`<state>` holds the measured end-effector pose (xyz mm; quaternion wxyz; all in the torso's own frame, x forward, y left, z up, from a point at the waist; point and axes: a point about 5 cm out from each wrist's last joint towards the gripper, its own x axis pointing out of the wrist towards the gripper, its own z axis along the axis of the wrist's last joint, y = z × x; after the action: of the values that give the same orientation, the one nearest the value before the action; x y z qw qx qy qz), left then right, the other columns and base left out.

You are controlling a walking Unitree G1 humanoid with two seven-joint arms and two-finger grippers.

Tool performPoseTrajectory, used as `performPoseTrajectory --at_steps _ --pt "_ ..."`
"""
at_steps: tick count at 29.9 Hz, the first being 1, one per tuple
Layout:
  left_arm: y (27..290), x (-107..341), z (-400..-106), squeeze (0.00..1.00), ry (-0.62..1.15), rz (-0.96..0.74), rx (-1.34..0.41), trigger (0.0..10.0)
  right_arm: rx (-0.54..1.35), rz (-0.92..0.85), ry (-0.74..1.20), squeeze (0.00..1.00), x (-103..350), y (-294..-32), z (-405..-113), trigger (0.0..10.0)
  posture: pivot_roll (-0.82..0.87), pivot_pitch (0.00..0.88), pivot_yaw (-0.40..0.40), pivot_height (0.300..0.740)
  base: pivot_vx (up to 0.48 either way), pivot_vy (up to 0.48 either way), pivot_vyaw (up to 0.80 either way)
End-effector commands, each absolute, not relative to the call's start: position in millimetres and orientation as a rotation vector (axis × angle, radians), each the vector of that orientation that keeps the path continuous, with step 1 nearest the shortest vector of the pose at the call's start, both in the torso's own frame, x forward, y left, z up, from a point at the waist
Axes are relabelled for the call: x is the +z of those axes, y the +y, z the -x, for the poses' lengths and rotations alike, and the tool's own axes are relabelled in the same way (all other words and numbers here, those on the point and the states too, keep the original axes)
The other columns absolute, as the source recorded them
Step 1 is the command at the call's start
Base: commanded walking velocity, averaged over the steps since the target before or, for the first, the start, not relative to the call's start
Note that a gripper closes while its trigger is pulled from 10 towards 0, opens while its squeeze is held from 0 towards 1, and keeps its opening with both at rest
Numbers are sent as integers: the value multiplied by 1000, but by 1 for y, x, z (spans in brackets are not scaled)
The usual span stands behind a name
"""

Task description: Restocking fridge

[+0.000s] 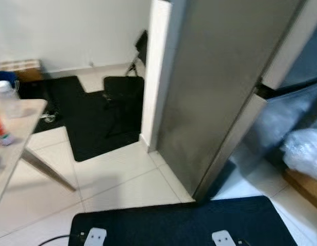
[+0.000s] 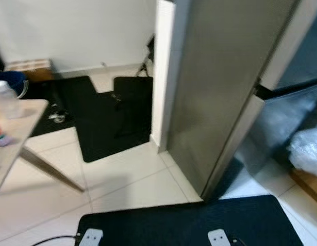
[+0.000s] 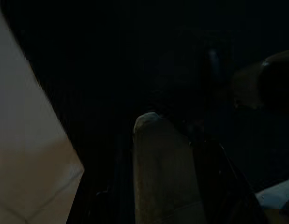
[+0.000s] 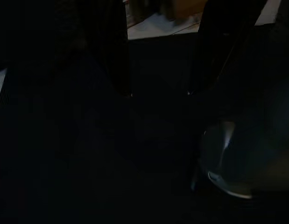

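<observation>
I face the steel fridge (image 1: 219,87), standing ahead and to my right on the tiled floor (image 1: 122,179). A black mat (image 1: 184,223) lies below me. At left, a table (image 1: 15,133) carries a plastic bottle (image 1: 5,97). Wrist views are dark; I cannot tell either gripper's state.

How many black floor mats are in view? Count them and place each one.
2. One black mat lies on the white tiles by the wall, left of the fridge. Another lies at the robot's feet, before the fridge. More may be hidden behind the fridge.
</observation>
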<state>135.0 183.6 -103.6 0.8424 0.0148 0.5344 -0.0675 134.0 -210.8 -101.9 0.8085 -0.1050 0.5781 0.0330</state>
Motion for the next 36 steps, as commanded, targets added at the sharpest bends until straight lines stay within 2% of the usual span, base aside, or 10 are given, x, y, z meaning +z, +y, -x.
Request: performPoseTrajectory --at_steps 1,31,36 --pt "183 -104 -133 0 1134 -38 -153 10000 52 219 1241 0 -102 -215 -132 10000 87 0 -34 740 0 0 -800" --pt "184 -103 -135 0 1130 -23 -153 10000 50 207 1236 0 -102 -212 -133 10000 89 0 -33 740 0 0 -800" --pt "184 -103 -135 0 1128 -13 -150 10000 46 208 1234 0 -102 -212 -133 10000 88 0 -31 740 0 0 0"
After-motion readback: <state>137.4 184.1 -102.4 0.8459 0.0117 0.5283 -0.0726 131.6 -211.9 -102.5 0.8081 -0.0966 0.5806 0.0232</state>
